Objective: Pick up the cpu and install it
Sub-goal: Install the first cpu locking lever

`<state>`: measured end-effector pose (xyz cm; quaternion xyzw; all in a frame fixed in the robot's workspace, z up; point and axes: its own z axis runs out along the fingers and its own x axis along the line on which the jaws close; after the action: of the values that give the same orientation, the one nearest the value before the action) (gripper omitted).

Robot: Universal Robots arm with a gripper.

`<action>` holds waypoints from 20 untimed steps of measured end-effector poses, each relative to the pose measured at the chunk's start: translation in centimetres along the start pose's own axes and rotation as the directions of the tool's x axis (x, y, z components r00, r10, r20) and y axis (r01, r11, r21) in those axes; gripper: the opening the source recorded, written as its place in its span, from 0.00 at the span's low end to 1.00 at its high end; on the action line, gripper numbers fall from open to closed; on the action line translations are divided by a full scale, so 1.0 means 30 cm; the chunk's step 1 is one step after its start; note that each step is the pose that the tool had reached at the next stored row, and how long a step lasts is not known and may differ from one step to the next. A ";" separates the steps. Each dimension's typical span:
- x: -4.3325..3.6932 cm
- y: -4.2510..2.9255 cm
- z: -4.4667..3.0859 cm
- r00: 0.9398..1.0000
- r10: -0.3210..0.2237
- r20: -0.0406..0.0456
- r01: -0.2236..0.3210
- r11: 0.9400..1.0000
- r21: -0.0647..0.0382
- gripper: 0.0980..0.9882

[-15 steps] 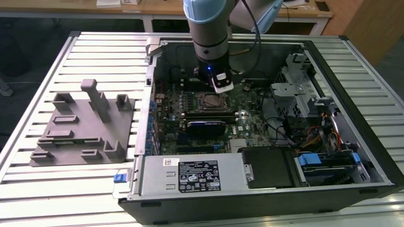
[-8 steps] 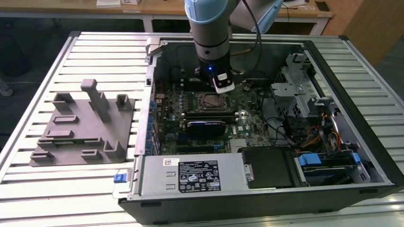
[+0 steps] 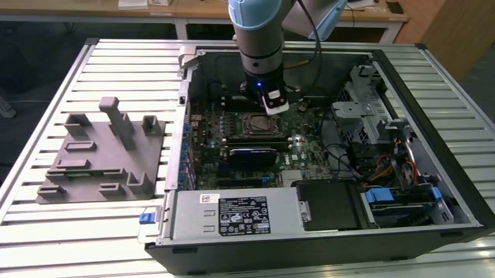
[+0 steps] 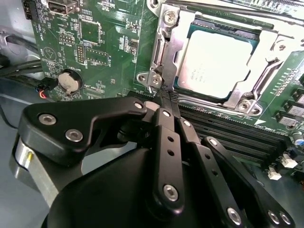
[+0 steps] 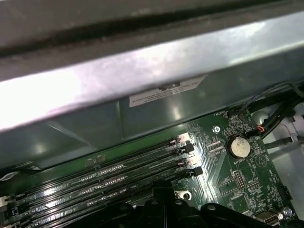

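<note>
Black linked-finger hand [image 4: 168,97]: clenched, empty, tips together at the socket frame's corner. Small flat square silvery-topped cpu [image 4: 219,61]: just beyond the tips, already seated in the metal-framed socket [image 4: 164,57] (placement looks done; whether the frame is latched is unclear). Green motherboard [image 4: 109,42] beyond.

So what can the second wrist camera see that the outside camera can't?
The second wrist view gives the close-up: the cpu lying in its socket frame, with the shut gripper tips beside the frame's edge, empty. The exterior view gives the big picture: the grey fixture on the table and the whole computer case. Both show the arm's gripper over the green motherboard.
</note>
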<state>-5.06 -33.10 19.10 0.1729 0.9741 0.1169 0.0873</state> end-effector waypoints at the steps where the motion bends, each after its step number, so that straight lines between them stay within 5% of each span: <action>1: 0.000 -0.001 0.000 1.000 0.000 0.000 0.000 1.000 0.000 0.01; 5: 0.000 -0.001 0.001 1.000 0.003 -0.004 -0.003 1.000 -0.013 0.01; 20: -0.006 0.009 -0.037 1.000 0.003 -0.004 -0.003 1.000 -0.013 0.01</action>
<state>-5.06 -33.13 20.26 0.1735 0.9732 0.1238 0.0862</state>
